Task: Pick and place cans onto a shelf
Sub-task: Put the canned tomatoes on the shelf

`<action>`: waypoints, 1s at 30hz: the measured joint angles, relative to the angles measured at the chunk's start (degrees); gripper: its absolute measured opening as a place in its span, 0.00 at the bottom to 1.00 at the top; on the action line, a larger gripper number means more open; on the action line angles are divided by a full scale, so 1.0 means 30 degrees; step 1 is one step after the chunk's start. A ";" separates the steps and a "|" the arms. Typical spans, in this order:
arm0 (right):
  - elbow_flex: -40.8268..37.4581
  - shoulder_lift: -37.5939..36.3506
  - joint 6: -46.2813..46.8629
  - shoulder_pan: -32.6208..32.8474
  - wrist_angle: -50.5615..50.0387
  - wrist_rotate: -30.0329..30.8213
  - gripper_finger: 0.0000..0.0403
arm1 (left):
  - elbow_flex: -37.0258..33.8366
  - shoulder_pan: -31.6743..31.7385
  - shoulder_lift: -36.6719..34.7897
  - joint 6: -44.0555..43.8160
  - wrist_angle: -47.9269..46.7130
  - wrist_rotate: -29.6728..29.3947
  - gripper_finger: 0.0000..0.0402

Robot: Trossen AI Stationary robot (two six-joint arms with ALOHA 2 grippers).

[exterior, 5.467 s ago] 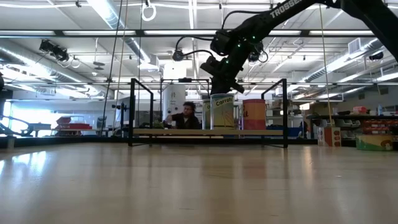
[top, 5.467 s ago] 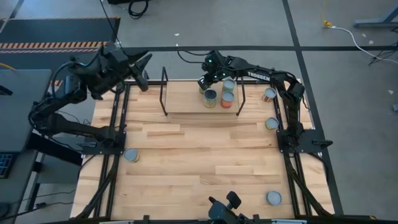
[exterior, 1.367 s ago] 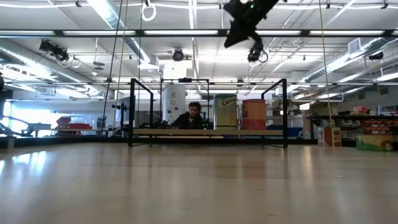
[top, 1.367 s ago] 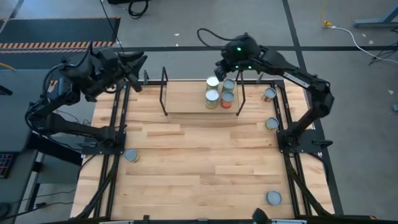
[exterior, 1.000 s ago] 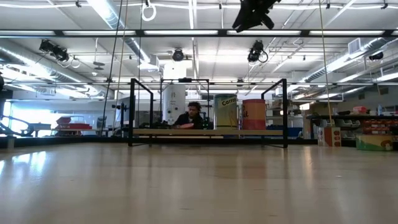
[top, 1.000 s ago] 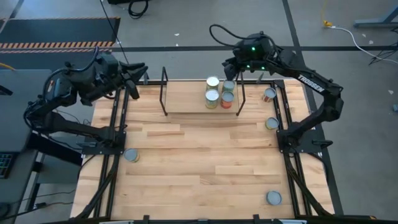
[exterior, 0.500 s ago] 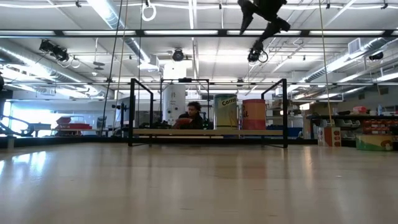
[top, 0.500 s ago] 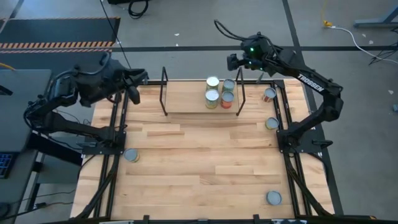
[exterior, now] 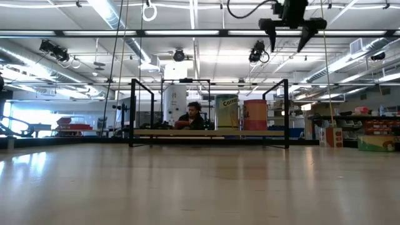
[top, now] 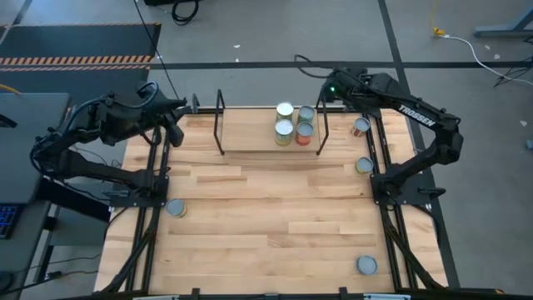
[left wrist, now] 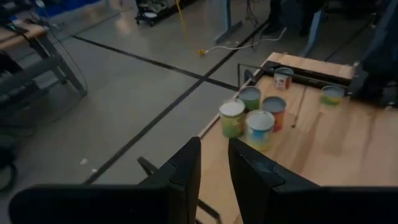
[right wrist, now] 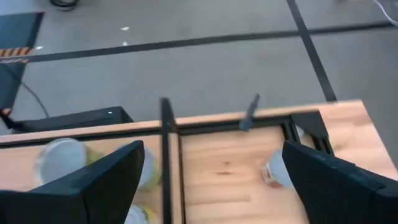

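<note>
Four silver-lidded cans [top: 293,122] cluster on the shelf [top: 250,133]; right gripper [exterior: 287,36] fingers spread empty, left gripper [left wrist: 214,165] fingers nearly together.

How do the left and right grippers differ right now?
The right gripper is open, fingers spread wide; the left gripper shows only a narrow gap. The right one hangs high beside the shelf's right end; the left sits off the table's far-left corner. Both hold nothing.
</note>
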 joint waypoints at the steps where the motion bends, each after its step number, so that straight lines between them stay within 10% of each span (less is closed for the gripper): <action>1: -0.0589 -0.0259 0.0453 -0.0007 0.0079 -0.0026 0.97 | 0.0000 0.0005 -0.0037 0.0152 -0.0007 -0.0238 0.22; 19: -1.1055 -0.3895 1.2048 -0.0460 0.0663 -0.2359 0.97 | 0.0007 0.0036 -0.0865 0.2273 -0.0591 -0.3249 0.22; 30: -1.3590 -0.3902 1.5447 -0.6420 0.5147 -0.5669 0.95 | 0.0007 0.0036 -0.0274 0.3010 0.2496 -0.4416 0.25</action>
